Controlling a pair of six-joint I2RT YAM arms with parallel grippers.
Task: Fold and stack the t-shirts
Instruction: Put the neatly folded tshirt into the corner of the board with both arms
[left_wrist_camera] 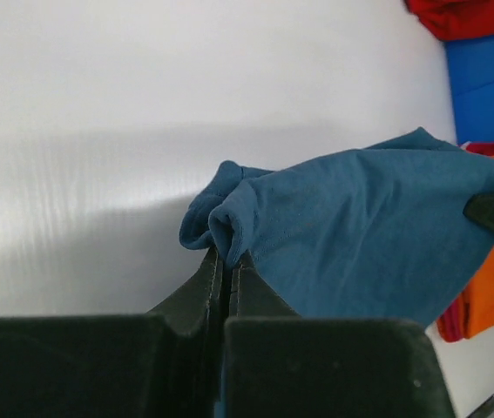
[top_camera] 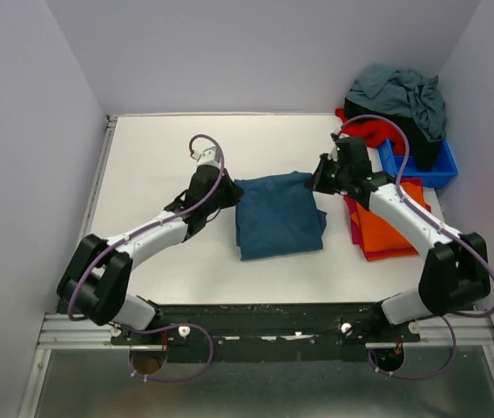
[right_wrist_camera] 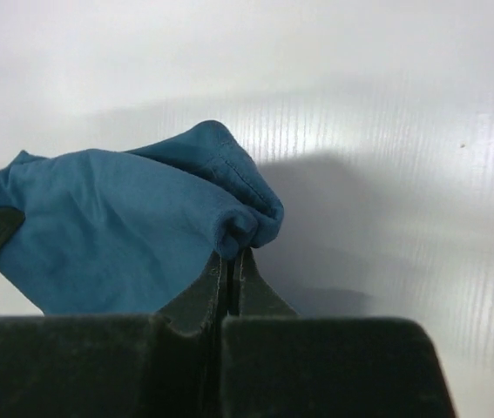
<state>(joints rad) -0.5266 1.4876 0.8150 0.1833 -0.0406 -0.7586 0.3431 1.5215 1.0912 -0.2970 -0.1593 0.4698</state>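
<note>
The teal-blue t-shirt [top_camera: 279, 215] hangs folded above mid-table [top_camera: 159, 157], between my two claws; my left claw [top_camera: 231, 197] is clenched on its far left corner, and my right claw [top_camera: 320, 182] is clenched on its far right corner; the cloth runs from one pinch to the other. Each wrist view shows what the top view cannot: the jaws pressed tight together with a bunched fold of teal cloth caught at the tips. Only the top view shows the whole layout; a folded orange t-shirt [top_camera: 388, 228] lies just to the right of the teal one, under my right arm, with a red-pink edge [top_camera: 352, 228] showing beneath it; beyond it stands a blue bin [top_camera: 429, 170], and at the far right corner is a heap with a grey-blue shirt [top_camera: 403, 94] on top of black cloth [top_camera: 384, 115] and red cloth [top_camera: 364, 132]. My left wrist view catches the orange, the bin and a bit of red; my right wrist view shows mostly teal cloth and bare table, with a bit of red-pink at the right edge.
</note>
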